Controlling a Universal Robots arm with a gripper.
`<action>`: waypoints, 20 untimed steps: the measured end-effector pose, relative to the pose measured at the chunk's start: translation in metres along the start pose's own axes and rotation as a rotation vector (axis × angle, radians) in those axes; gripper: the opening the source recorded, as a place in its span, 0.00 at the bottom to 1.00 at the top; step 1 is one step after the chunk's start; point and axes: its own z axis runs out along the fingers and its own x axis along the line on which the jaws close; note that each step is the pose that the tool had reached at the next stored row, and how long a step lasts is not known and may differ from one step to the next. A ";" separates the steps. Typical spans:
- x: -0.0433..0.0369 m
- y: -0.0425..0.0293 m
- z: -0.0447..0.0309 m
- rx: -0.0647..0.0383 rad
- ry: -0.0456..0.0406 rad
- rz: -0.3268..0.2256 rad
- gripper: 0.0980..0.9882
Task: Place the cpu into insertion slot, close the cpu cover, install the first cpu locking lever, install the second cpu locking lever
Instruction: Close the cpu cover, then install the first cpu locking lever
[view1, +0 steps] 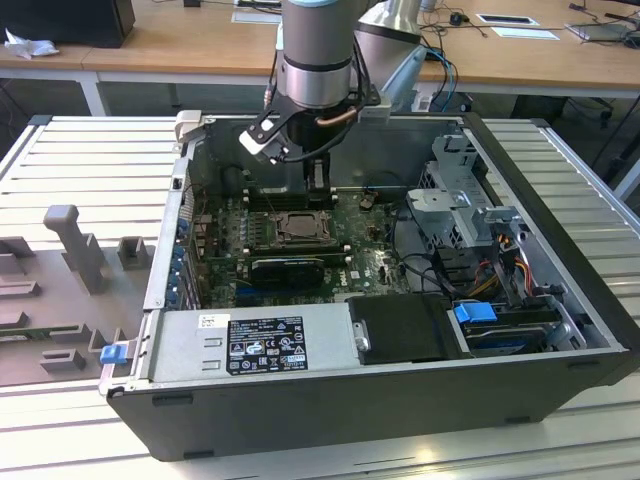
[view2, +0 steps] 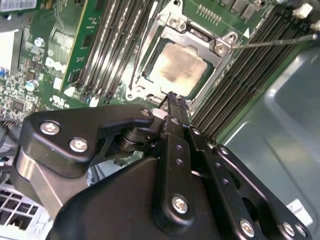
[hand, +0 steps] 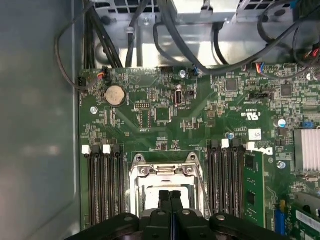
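Note:
The cpu (view2: 181, 67), a pale silver square, lies flat in the insertion slot (view1: 297, 228) on the green board. The cpu cover (view2: 196, 36), a grey metal frame, lies down around the chip. From one corner of the socket a thin locking lever (view2: 280, 40) sticks out over the memory slots toward the case wall. My gripper (view2: 172, 98) is shut with nothing between its black fingers, and its tip hovers just above the socket's edge. The first wrist view shows the gripper (hand: 170, 196) over the socket frame (hand: 150, 172). In the exterior view the gripper (view1: 315, 178) hangs inside the open case, behind the socket.
Black memory slots (hand: 105, 185) flank the socket on both sides. A long black card (view1: 290, 268) lies in front of it, with the power supply (view1: 260, 340) nearer still. A drive cage (view1: 470, 215) and cables stand at the exterior view's right. Case walls enclose everything.

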 end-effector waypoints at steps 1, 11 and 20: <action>0.0000 -0.0001 0.0015 0.000 0.0000 0.000 0.01; -0.0006 -0.0135 0.0069 0.001 0.0081 -0.082 0.01; -0.0008 -0.0177 0.0066 0.001 0.0080 -0.082 0.01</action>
